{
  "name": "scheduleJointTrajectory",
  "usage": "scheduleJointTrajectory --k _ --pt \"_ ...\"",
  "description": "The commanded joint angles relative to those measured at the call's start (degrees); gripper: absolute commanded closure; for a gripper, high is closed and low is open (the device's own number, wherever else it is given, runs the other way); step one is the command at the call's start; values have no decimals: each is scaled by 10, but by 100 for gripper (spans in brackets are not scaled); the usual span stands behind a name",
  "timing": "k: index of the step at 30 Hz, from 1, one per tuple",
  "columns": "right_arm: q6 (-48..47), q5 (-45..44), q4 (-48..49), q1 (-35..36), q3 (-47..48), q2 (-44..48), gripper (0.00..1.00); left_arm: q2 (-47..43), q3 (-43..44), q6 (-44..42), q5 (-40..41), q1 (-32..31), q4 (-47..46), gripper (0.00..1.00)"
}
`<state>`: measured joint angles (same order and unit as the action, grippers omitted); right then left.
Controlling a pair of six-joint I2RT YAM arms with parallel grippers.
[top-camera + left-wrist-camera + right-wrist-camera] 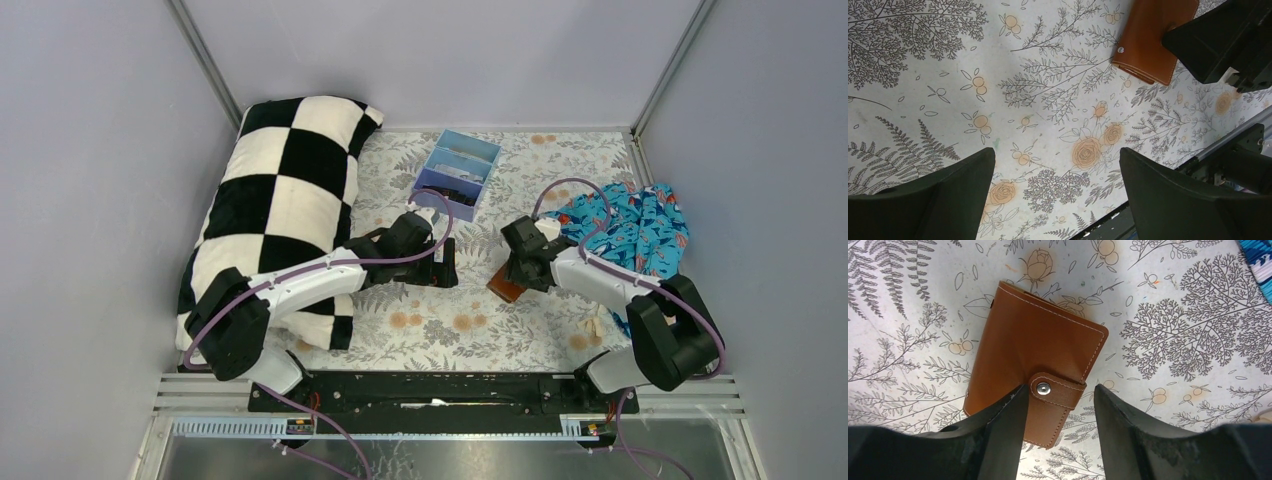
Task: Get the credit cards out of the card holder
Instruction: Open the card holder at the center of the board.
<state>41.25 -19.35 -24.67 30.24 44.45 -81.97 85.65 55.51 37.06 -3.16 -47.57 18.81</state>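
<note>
The card holder [1033, 350] is a tan leather wallet with stitched edges, lying closed on the floral cloth with its strap snapped shut by a metal stud [1043, 387]. It also shows in the top view [506, 284] and in the left wrist view [1153, 37]. My right gripper [1059, 410] is open just above it, its jaws standing either side of the strap end. My left gripper [1057, 172] is open and empty over bare cloth, left of the wallet. The credit cards are hidden.
A blue three-compartment tray [457, 170] stands at the back centre. A black-and-white checked pillow [285, 200] lies along the left side. A blue patterned cloth [635, 225] is bunched at the right. The table's near edge rail [1228, 140] shows in the left wrist view.
</note>
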Motion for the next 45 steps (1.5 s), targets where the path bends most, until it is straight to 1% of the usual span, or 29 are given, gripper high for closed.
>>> scheduleJointTrajectory --k 1,3,7,15,19,23,26,29,32,34,37,39,41,43,45 --pt "3 -33 -18 5 13 -12 46 -4 10 9 -9 -2 -32 1" --pt "4 -33 -14 5 12 -17 53 -6 6 9 -5 -2 -33 1" --pt "3 -31 -5 5 6 -26 70 -10 -2 11 -3 -2 -33 1" --pt "4 -32 4 5 -14 -4 100 -34 -13 18 22 -2 -40 1" --pt "-5 -27 8 4 -18 19 100 -31 -9 13 23 -2 -37 1" --pt "-31 10 38 11 -31 48 100 -21 -11 21 20 -2 -37 1" --pt "-61 84 119 22 -71 98 100 -26 -18 36 14 -2 -54 1" --pt "-82 174 208 33 -110 141 100 -15 -11 45 -15 -2 -55 1" --pt "-111 233 279 60 -123 162 100 10 4 57 -26 -2 -38 2" --pt "-129 264 301 81 -119 163 100 12 0 65 -22 -2 -44 3" --pt "-128 272 307 97 -116 164 100 13 -2 74 -25 -1 -57 8" --pt "-120 262 296 98 -125 177 100 17 4 78 -30 -2 -62 12" --pt "-111 262 276 98 -138 200 100 22 10 82 -31 -2 -64 13" --pt "-88 252 232 98 -158 228 100 26 14 81 -35 -2 -67 14" --pt "-59 218 174 99 -179 253 100 33 20 79 -38 -2 -67 14"
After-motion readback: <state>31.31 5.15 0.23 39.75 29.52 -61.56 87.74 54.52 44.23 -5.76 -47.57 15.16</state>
